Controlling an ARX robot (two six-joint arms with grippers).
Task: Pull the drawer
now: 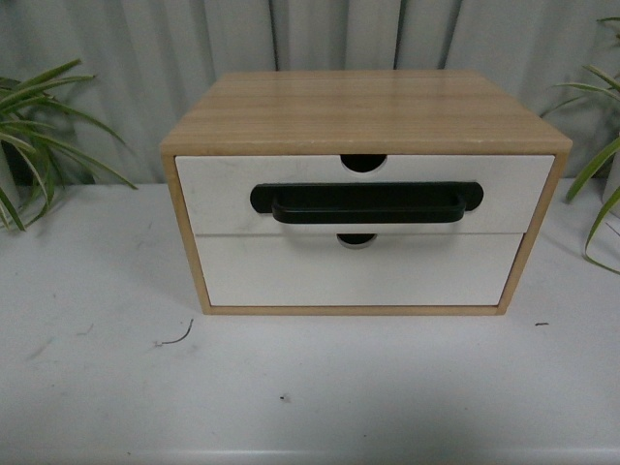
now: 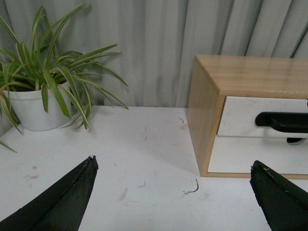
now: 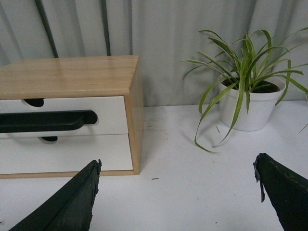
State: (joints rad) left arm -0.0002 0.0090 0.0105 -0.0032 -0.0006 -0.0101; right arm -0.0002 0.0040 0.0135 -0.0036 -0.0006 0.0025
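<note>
Centrally on a white table stands a light wooden cabinet, both its drawers closed. The upper one is the drawer to pull, white-fronted and flush with the frame. Across its front runs a wide black bar handle, the natural place to take hold; the half-round notch above is a poorer grip. It looks light and rigid, though the cabinet may slide. The left gripper and right gripper hang spread wide and empty, nearer than the cabinet.
</note>
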